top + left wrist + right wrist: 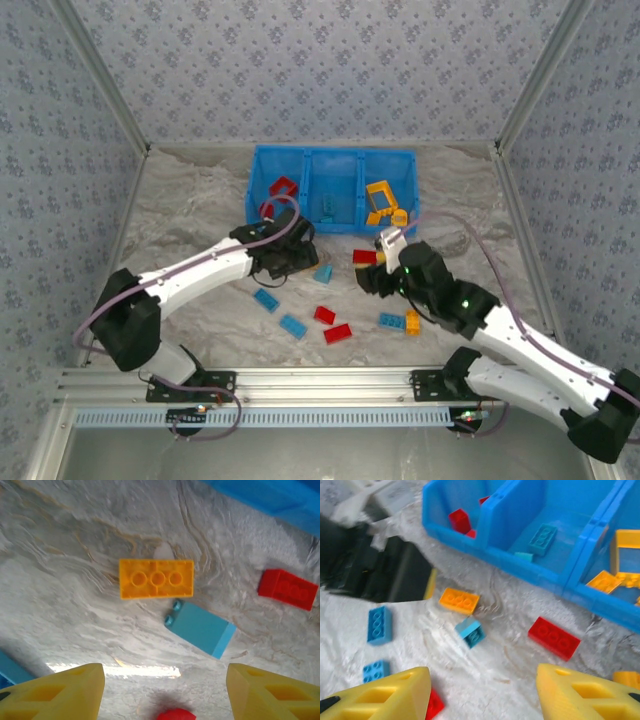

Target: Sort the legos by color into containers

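Note:
The blue bin (332,152) holds red legos (282,189) in its left container, two teal ones (328,206) in the middle and yellow ones (382,200) on the right. Loose legos lie in front of it. My left gripper (165,692) hangs open and empty above an orange brick (156,578) and a teal brick (200,628), with a red brick (287,589) off to the right. My right gripper (482,695) is open and empty too, over bare table near a teal brick (470,631), a red brick (554,638) and the orange brick (459,600).
More loose bricks lie nearer the arms: blue ones (266,300) (293,326) (391,320), red ones (324,314) (337,334) and an orange one (412,322). The two grippers (298,260) (372,275) hang close together in front of the bin. Patterned walls enclose the table.

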